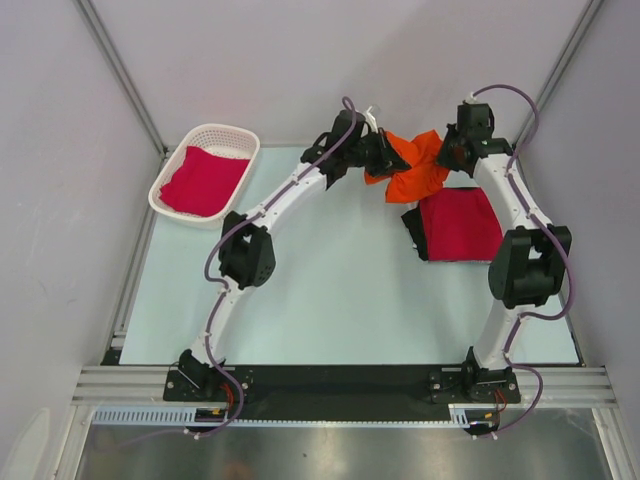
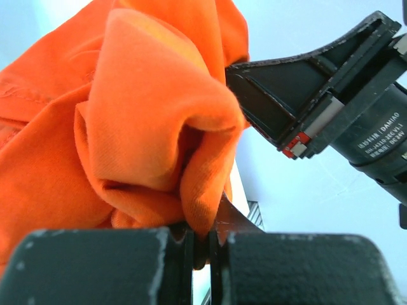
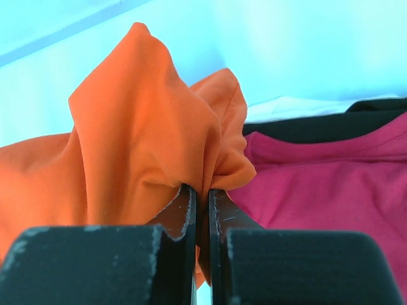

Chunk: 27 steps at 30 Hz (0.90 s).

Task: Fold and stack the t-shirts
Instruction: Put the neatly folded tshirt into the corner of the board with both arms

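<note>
Holding one bunched orange t-shirt (image 1: 412,168) between both arms, near the far edge of the desk (image 1: 330,290), right of the middle. Clamping a thick fold of it in the left tool (image 2: 202,244), jaws narrowed to a slit on the cloth. Clamping another gathered edge in the right tool (image 3: 202,203), jaws likewise almost together with orange cloth pinched between them. Crumpled and sagging between the two grips, not spread flat; impossible to tell whether touching the desk underneath. Lying just beside it, nearer and toward the right edge of the desk: a folded crimson t-shirt (image 1: 462,225), flat, on top of a black cloth (image 1: 413,230) showing along its left side. Sitting at the far left corner: a white lattice basket (image 1: 225,131) with a second crimson t-shirt (image 1: 205,182) inside.
</note>
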Each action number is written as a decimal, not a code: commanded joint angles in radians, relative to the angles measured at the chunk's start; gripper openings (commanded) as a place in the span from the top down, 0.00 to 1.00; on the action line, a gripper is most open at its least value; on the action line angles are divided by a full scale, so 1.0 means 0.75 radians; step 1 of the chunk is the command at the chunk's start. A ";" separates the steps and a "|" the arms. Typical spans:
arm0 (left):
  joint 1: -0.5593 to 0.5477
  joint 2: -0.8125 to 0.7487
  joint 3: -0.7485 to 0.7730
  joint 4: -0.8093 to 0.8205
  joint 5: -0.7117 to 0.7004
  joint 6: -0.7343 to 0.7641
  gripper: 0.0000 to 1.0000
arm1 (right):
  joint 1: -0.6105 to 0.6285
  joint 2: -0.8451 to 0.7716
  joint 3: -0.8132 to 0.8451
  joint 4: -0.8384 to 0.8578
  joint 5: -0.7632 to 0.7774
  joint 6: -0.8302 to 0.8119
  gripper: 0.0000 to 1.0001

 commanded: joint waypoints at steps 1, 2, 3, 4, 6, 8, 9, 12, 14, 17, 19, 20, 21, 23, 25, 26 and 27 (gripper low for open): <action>-0.039 -0.021 0.075 0.077 0.172 -0.070 1.00 | -0.130 -0.096 -0.091 0.183 0.217 -0.043 1.00; -0.044 -0.011 0.075 0.075 0.189 -0.075 1.00 | -0.141 -0.123 -0.123 0.191 0.241 -0.043 1.00; -0.052 -0.007 0.073 0.077 0.201 -0.083 1.00 | -0.161 -0.143 -0.197 0.212 0.254 -0.043 1.00; -0.056 -0.001 0.075 0.087 0.211 -0.089 1.00 | -0.177 -0.184 -0.226 0.212 0.274 -0.031 1.00; -0.068 0.022 0.071 0.105 0.248 -0.117 1.00 | -0.224 -0.221 -0.316 0.234 0.274 -0.021 1.00; -0.076 0.050 0.071 0.136 0.277 -0.158 1.00 | -0.255 -0.268 -0.363 0.243 0.278 -0.013 1.00; -0.084 0.059 0.071 0.150 0.297 -0.171 1.00 | -0.266 -0.282 -0.383 0.253 0.282 -0.015 1.00; -0.095 0.083 0.071 0.165 0.336 -0.195 1.00 | -0.313 -0.323 -0.439 0.263 0.295 -0.035 1.00; -0.097 0.091 0.061 0.163 0.348 -0.191 1.00 | -0.357 -0.342 -0.447 0.265 0.303 -0.039 1.00; -0.097 0.097 0.039 0.183 0.367 -0.210 1.00 | -0.419 -0.344 -0.439 0.261 0.278 -0.041 1.00; -0.099 0.108 0.041 0.196 0.379 -0.226 1.00 | -0.454 -0.336 -0.439 0.230 0.276 -0.033 1.00; -0.097 0.116 0.039 0.198 0.393 -0.230 1.00 | -0.464 -0.336 -0.445 0.226 0.272 -0.033 1.00; -0.099 0.120 0.038 0.204 0.404 -0.246 1.00 | -0.482 -0.336 -0.467 0.220 0.270 -0.027 1.00; -0.097 0.136 0.038 0.220 0.428 -0.261 0.89 | -0.499 -0.326 -0.492 0.218 0.238 -0.023 1.00; -0.097 0.145 0.036 0.226 0.461 -0.269 0.45 | -0.505 -0.293 -0.512 0.200 0.223 -0.023 1.00; -0.097 0.138 0.032 0.224 0.469 -0.267 0.34 | -0.507 -0.281 -0.516 0.190 0.227 -0.023 1.00; -0.097 0.130 0.024 0.224 0.473 -0.253 0.01 | -0.507 -0.266 -0.523 0.187 0.223 -0.027 1.00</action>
